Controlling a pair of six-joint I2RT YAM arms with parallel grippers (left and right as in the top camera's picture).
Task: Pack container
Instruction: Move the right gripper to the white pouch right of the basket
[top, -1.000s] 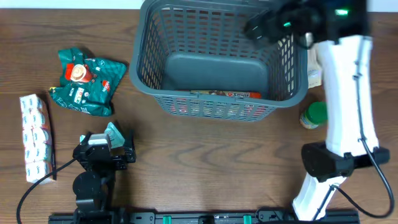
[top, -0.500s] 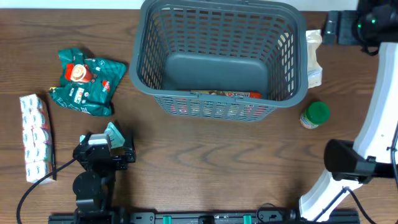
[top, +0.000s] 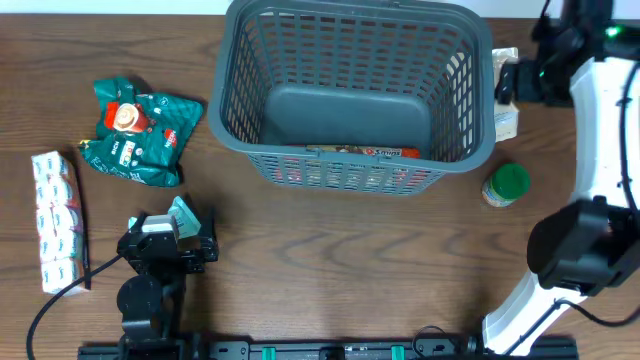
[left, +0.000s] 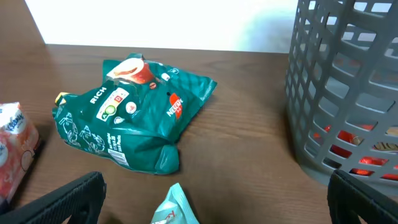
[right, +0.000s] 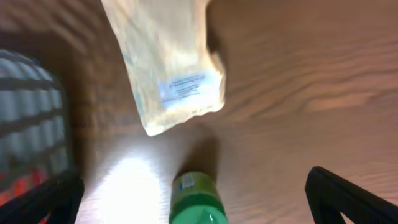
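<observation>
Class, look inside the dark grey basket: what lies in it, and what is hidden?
Inside the container, a flat red-printed packet lies against the near wall; the remaining floor is bare. The lattice wall covers most of the packet, so its label cannot be read.

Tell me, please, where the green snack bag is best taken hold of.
I would pinch the green snack bag at its bulging corner nearest the left gripper, from straight above: it lies flat and crumpled, leaving no side to grasp.
</observation>
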